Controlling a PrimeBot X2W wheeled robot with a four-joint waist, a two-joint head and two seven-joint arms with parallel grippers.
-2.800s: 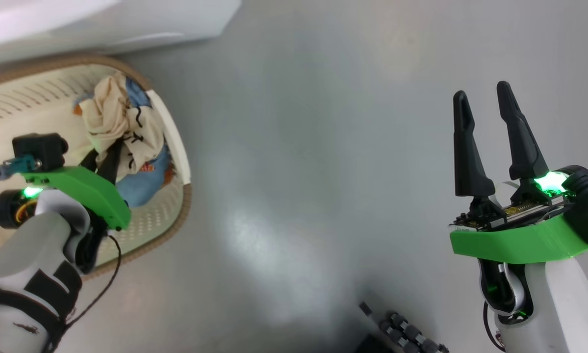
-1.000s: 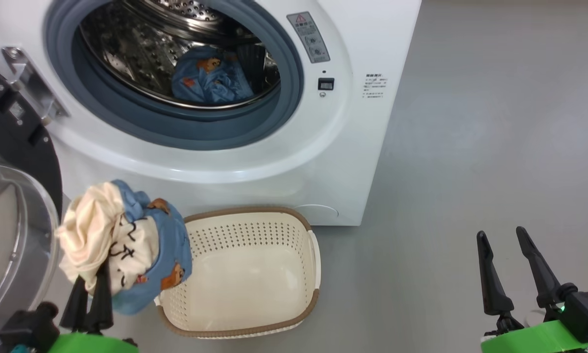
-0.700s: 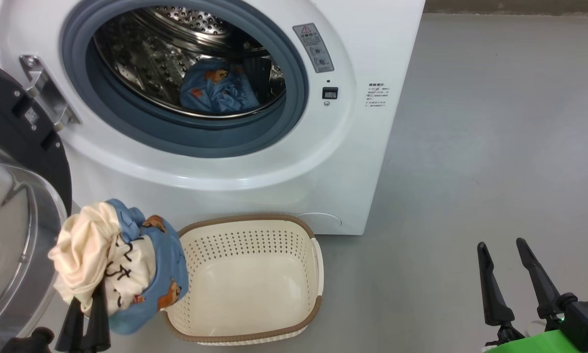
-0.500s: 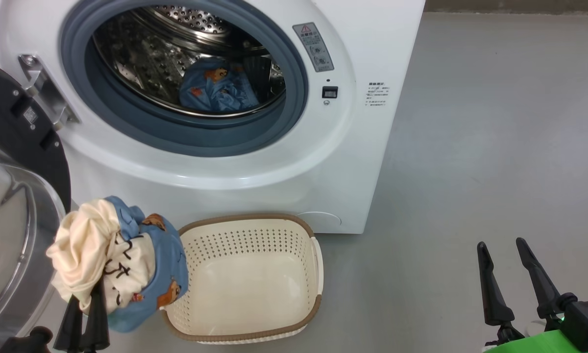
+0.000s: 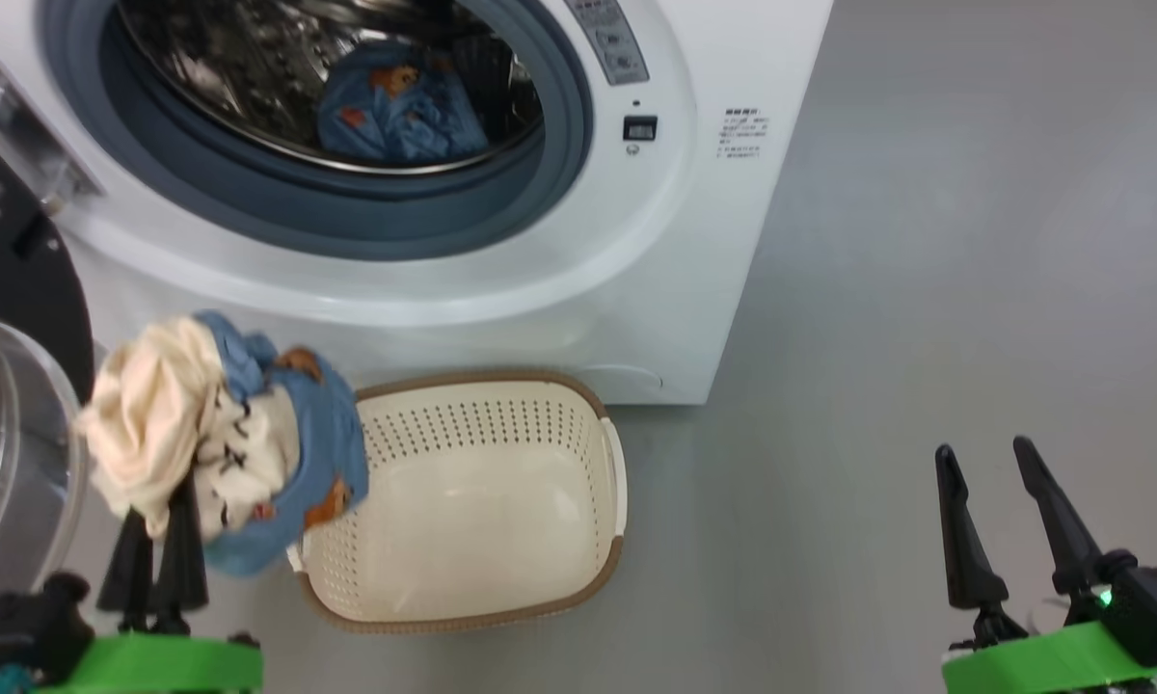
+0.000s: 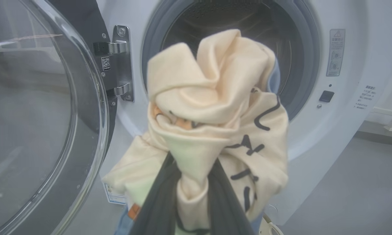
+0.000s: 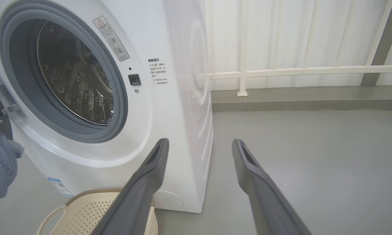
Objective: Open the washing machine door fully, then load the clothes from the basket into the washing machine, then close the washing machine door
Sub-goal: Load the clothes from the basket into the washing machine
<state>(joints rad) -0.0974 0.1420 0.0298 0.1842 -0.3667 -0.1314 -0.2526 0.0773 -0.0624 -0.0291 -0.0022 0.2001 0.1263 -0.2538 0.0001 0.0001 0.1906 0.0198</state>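
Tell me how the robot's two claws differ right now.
The left gripper is shut on the clothes; the right gripper is open and empty. The left sits beside the basket; the right is over the floor. Both have dark fingers on green mounts.

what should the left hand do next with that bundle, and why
Probably raise the left hand and carry it forward to the drum. It is shut on the clothes, which hang beside the empty basket, lower than the gasket. The door stands open at the left, so the way in looks free, and a blue garment already lies inside.
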